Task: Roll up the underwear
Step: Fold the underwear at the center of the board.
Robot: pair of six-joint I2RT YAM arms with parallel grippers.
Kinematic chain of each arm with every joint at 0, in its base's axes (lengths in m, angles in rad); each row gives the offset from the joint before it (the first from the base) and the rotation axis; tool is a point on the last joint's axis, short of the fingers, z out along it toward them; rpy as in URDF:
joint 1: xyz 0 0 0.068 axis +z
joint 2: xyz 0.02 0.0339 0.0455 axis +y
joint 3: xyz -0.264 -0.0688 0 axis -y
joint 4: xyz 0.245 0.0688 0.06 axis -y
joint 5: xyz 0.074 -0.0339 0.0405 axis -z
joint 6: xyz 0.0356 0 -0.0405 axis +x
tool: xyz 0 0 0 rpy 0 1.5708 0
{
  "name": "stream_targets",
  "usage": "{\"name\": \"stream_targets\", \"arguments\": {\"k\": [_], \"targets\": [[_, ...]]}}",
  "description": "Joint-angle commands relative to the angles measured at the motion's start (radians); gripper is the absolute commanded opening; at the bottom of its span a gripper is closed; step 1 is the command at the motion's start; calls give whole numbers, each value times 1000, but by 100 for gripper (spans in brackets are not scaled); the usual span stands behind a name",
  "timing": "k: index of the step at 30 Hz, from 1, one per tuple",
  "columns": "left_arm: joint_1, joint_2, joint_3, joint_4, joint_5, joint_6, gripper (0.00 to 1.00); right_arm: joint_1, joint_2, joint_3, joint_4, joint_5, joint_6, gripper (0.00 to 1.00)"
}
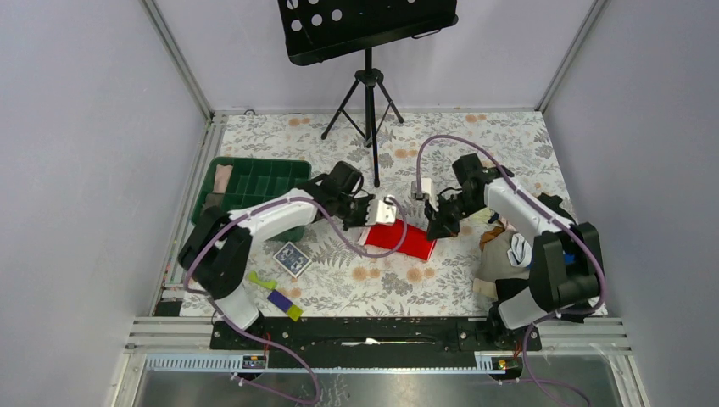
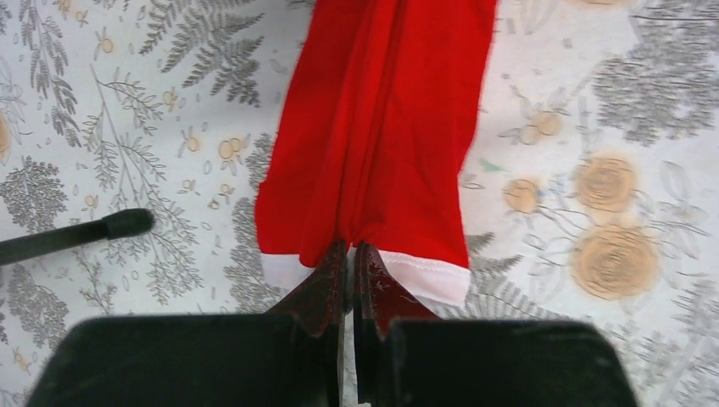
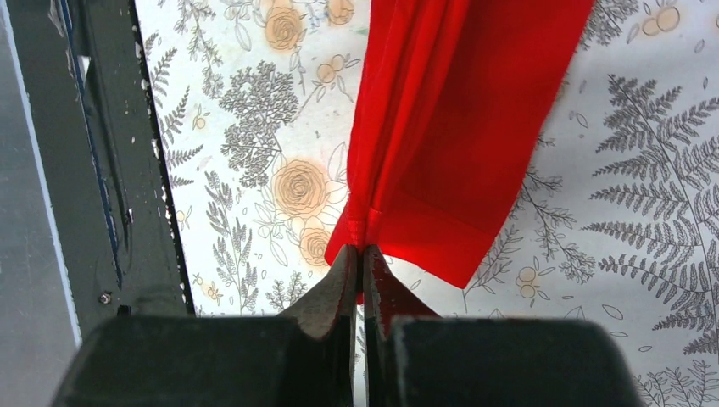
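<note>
The red underwear [image 1: 398, 240] is stretched in a narrow folded band between my two grippers over the floral tablecloth. My left gripper [image 1: 366, 222] is shut on its white-trimmed waistband end; in the left wrist view the underwear [image 2: 381, 144] runs away from the gripper [image 2: 352, 251]. My right gripper [image 1: 439, 227] is shut on the other, plain red end; in the right wrist view the underwear [image 3: 458, 127] hangs taut from the gripper [image 3: 363, 254]. The cloth looks lifted a little off the table at both ends.
A green compartment tray [image 1: 254, 182] stands at the left. A card box [image 1: 291, 259] and small yellow and purple blocks [image 1: 280, 298] lie front left. Grey-and-pink clothes [image 1: 509, 254] are heaped at the right. A music stand's tripod [image 1: 369, 102] is behind.
</note>
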Motion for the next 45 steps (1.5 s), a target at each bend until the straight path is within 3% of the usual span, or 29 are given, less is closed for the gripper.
{"name": "stream_targets", "arguments": {"k": [1, 6, 14, 18, 22, 25, 28, 33, 45], "targets": [[25, 102, 113, 52, -19, 41, 1, -52, 103, 90, -119, -56, -41, 0], [38, 204, 188, 151, -77, 15, 3, -94, 230, 163, -135, -62, -41, 0], [47, 305, 291, 120, -89, 25, 10, -129, 406, 252, -134, -67, 12, 0], [48, 332, 303, 200, -133, -37, 22, -131, 454, 264, -90, -60, 81, 1], [48, 336, 322, 251, -177, -113, 28, -135, 456, 266, -6, -58, 205, 9], [48, 316, 324, 269, -210, -179, 33, -137, 426, 238, 141, 51, 397, 13], [48, 277, 305, 296, -262, -256, 40, -138, 405, 224, 187, 94, 478, 28], [48, 176, 259, 295, -301, -381, 46, -137, 386, 240, 173, 38, 535, 51], [52, -18, 59, 175, -299, -789, 47, -117, 481, 267, 151, 48, 509, 57]]}}
